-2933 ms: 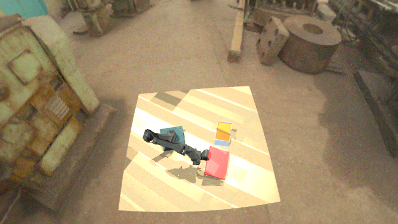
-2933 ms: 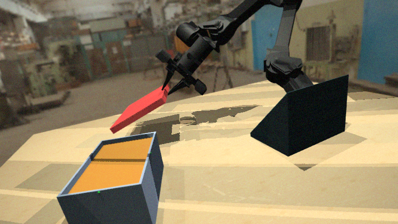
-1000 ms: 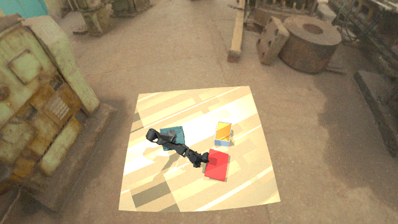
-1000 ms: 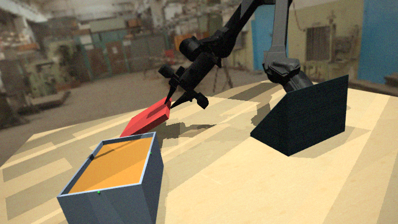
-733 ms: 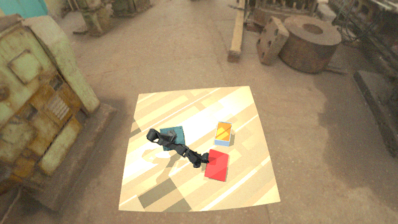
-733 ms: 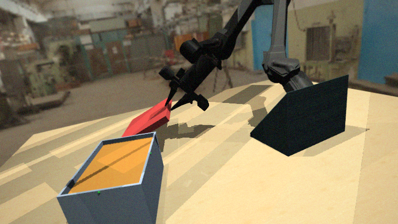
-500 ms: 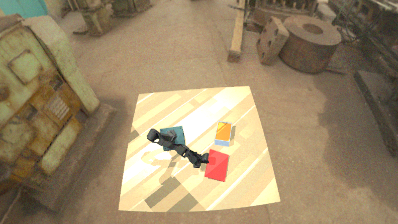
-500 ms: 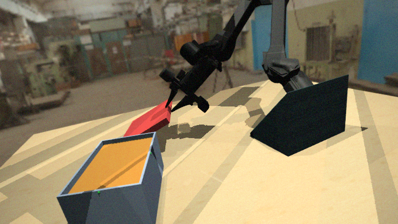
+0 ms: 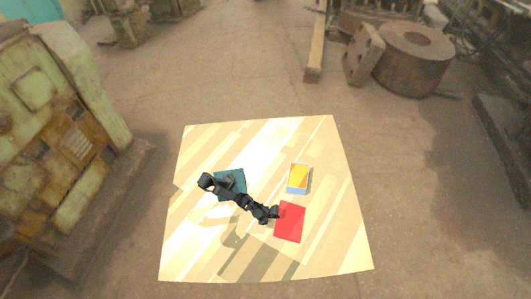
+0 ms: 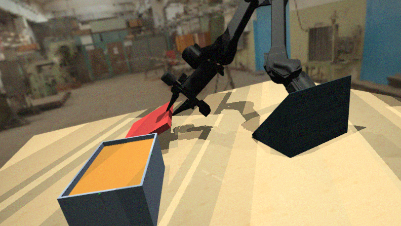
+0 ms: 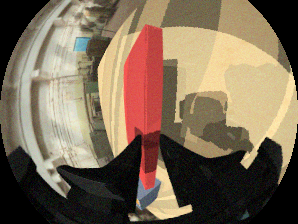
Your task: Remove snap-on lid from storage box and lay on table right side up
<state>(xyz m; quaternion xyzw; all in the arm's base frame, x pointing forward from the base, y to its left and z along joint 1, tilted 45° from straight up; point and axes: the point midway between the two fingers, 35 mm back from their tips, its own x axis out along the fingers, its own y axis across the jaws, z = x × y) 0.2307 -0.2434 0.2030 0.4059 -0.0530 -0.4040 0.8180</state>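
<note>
The red lid (image 9: 289, 224) (image 10: 148, 123) (image 11: 142, 90) is off the box, its smooth outer face up. My gripper (image 9: 278, 212) (image 10: 169, 112) (image 11: 150, 137) is shut on one edge of it. The lid is tilted, with the gripped edge raised above the table (image 9: 326, 256) (image 10: 280, 196) and the far side lower. Whether its lowest edge touches the table cannot be told; the box hides that part in the exterior view. The blue-grey storage box (image 9: 296, 191) (image 10: 106, 207) (image 11: 149, 194) stands upright and open, with an orange surface inside.
The arm's dark teal base mount (image 9: 239, 177) (image 10: 308, 120) stands on the table, left of the box in the top view. The box is close beside the lid, toward the back in that view. The table's front edge lies beyond the lid there.
</note>
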